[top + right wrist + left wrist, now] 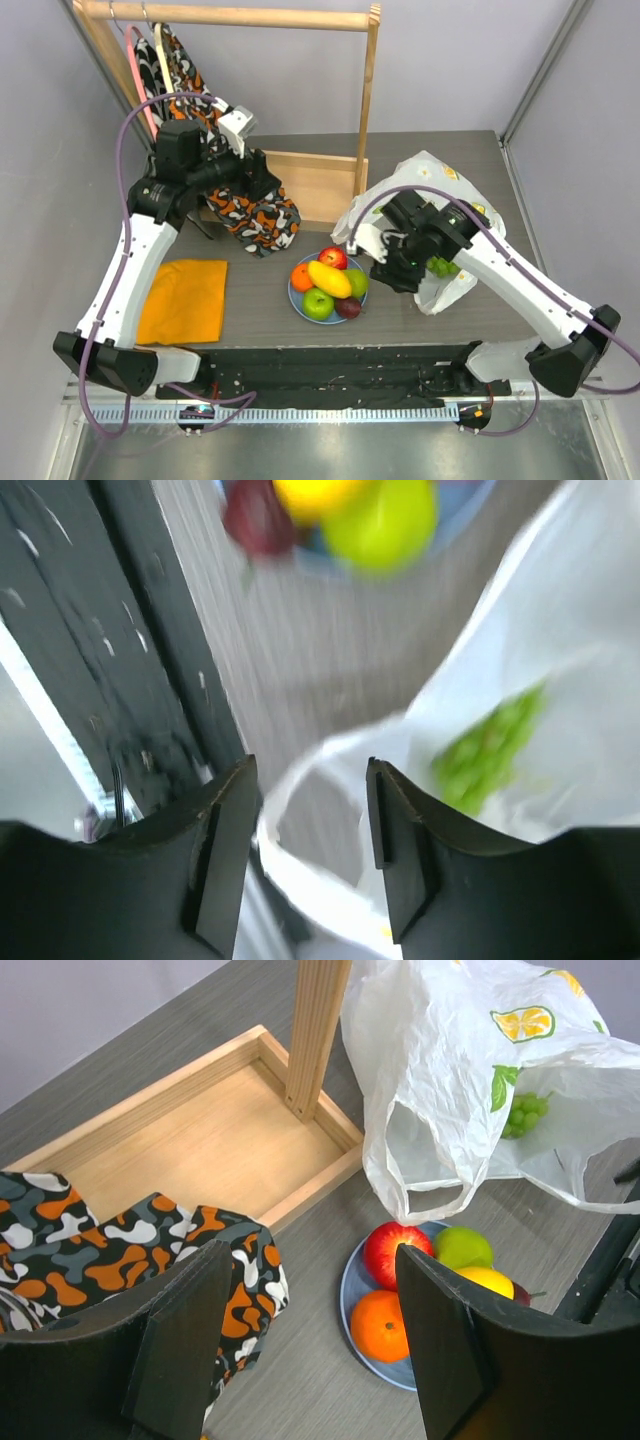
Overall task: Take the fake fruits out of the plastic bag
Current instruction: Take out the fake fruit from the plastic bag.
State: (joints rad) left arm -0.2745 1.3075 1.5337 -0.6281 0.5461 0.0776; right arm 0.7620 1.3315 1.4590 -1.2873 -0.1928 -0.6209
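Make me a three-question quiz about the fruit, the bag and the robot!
1. What colour is the plate? A blue, B red, C black.
2. Where are the green grapes? A on the plate, B inside the bag, C on the orange cloth.
3. What is the left gripper doing? A squeezing an apple, B open and empty, C pinching the bag.
Answers: 1 A, its bare rim looks light blue. 2 B, they show green in the bag's open mouth. 3 B, its fingers stand apart with nothing between them.
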